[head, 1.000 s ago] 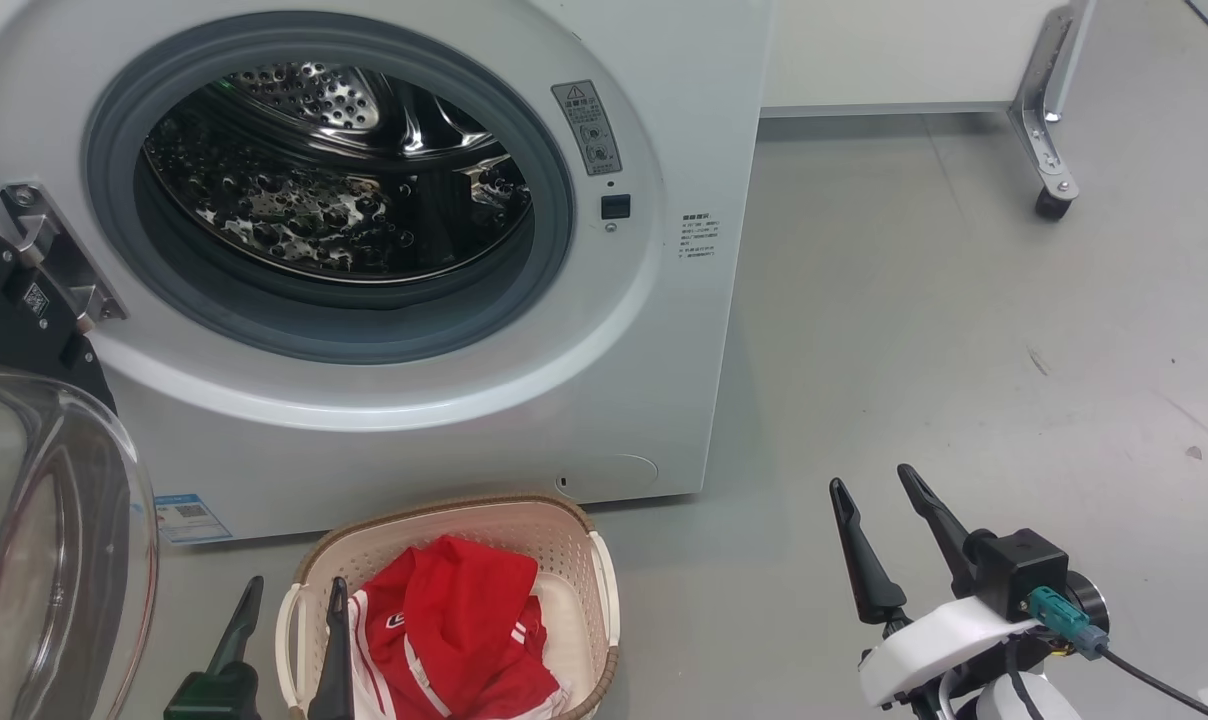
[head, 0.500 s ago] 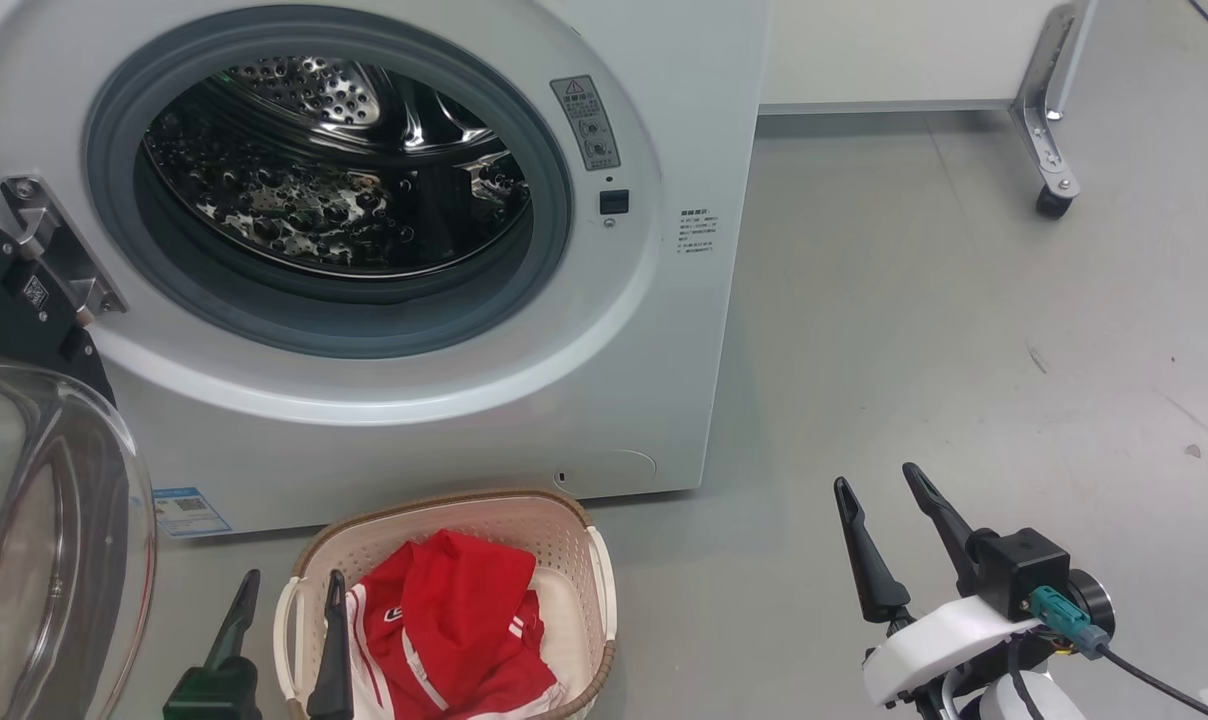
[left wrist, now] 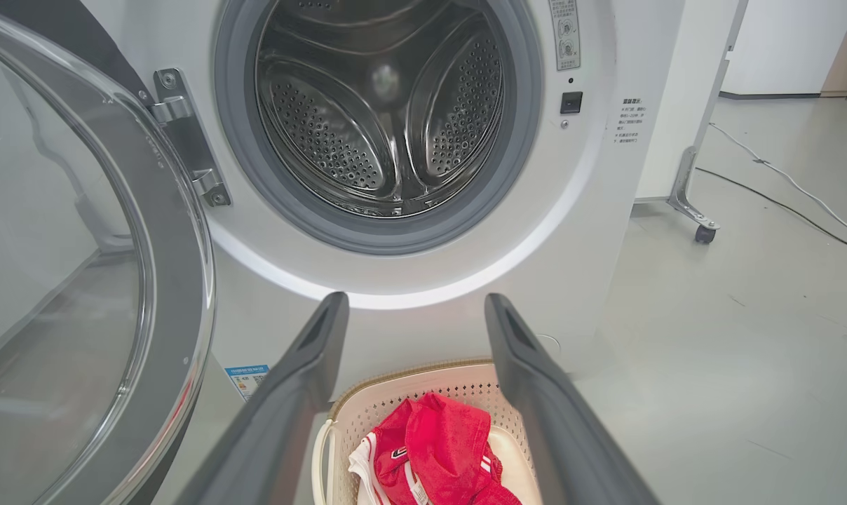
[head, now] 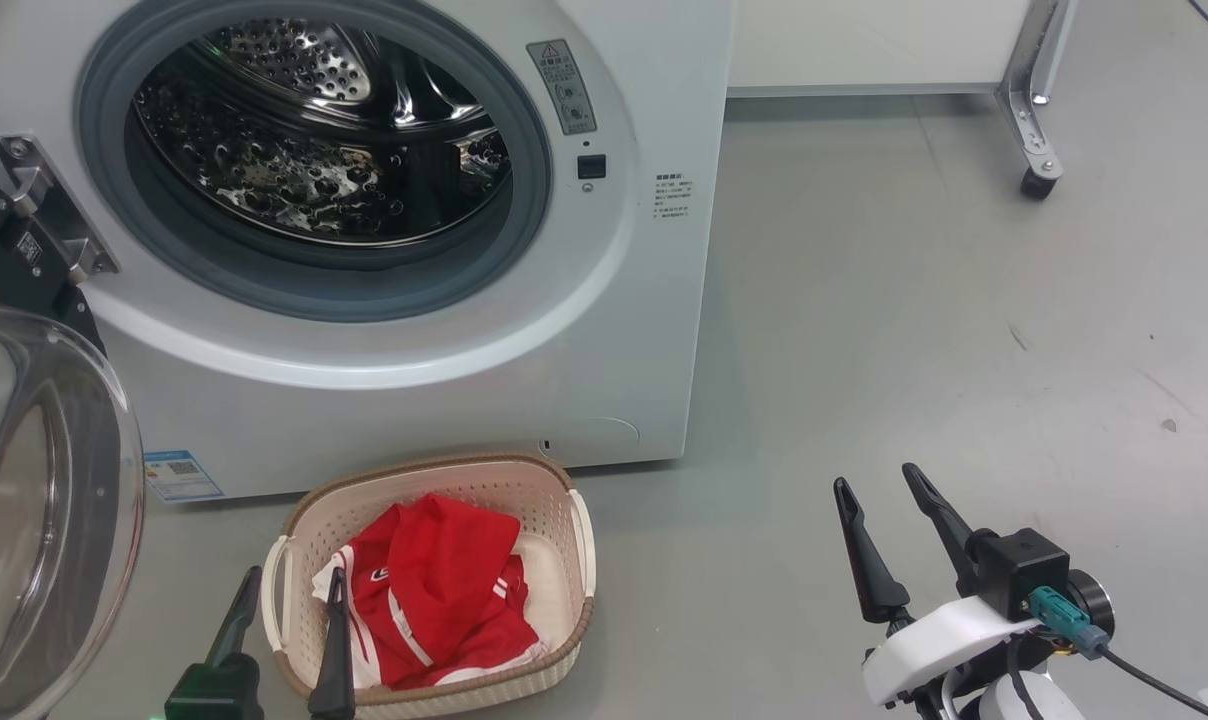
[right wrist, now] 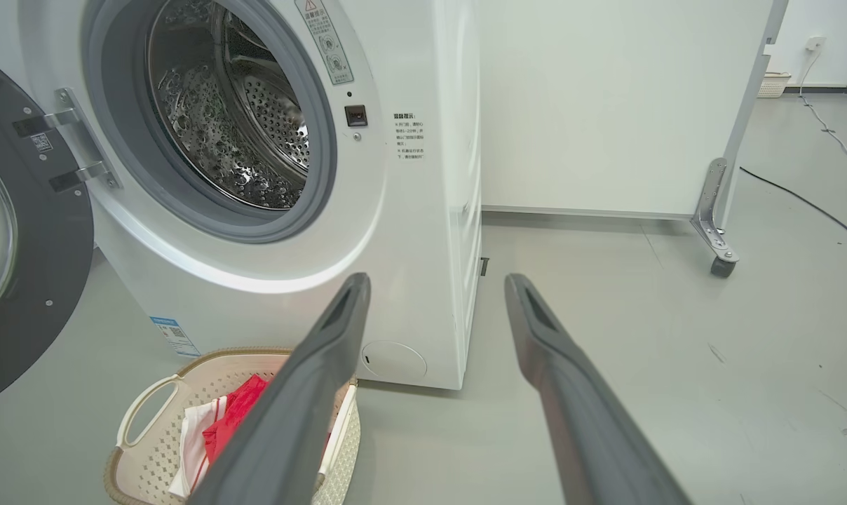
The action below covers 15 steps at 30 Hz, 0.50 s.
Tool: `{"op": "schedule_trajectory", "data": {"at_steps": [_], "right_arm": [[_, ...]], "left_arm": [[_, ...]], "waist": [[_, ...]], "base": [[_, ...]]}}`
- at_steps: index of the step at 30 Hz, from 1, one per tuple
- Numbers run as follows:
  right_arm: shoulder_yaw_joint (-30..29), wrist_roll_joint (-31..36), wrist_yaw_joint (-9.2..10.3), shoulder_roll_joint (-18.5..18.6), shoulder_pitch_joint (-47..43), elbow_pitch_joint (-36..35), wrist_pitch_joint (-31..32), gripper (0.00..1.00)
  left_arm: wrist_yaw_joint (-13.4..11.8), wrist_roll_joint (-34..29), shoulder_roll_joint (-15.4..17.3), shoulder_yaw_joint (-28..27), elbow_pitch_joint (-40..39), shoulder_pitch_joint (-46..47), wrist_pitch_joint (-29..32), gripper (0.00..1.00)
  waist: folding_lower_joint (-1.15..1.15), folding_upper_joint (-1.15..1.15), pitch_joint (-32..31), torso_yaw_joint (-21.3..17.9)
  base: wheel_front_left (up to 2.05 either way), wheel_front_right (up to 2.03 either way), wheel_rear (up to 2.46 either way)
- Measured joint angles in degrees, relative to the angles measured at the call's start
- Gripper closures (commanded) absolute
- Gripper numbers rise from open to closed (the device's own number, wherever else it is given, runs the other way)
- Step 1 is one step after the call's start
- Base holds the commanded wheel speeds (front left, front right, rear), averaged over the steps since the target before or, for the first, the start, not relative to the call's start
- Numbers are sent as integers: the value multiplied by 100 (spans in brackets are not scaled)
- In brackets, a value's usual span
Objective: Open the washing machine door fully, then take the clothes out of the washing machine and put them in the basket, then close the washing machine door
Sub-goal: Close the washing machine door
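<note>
The clothes [head: 434,590] lie heaped in the basket [head: 444,466], set just before the washer [head: 614,350] under its mouth for a short carry. The drum [head: 314,150] looks empty. The door [head: 44,500] hangs wide at left, clearing the opening. The left gripper [head: 295,580], jaws spread and empty, hovers over the basket's near rim; the right gripper [head: 875,480], likewise open, waits apart above the floor [head: 914,300].

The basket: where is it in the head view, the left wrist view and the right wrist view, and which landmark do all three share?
Head view: the basket, bottom, left of centre, in front of the washing machine.
Left wrist view: bottom centre, between the left gripper's jaws.
Right wrist view: bottom left, partly behind one jaw of the right gripper.
Shared landmark: the blue label sticker, near the basket's left end.
</note>
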<state>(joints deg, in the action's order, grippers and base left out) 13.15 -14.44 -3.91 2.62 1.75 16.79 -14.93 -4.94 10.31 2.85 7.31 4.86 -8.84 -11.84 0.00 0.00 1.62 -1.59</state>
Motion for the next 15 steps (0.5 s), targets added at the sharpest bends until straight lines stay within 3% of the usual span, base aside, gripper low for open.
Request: {"op": "schedule_trajectory", "data": {"at_steps": [15], "right_arm": [[-3, 0, -5, 0, 1, 31, 0, 0]], "left_arm": [[0, 0, 0, 68, -89, 0, 20, 0]], "waist": [[0, 0, 61, 54]], "base": [[-106, 125, -20]]}}
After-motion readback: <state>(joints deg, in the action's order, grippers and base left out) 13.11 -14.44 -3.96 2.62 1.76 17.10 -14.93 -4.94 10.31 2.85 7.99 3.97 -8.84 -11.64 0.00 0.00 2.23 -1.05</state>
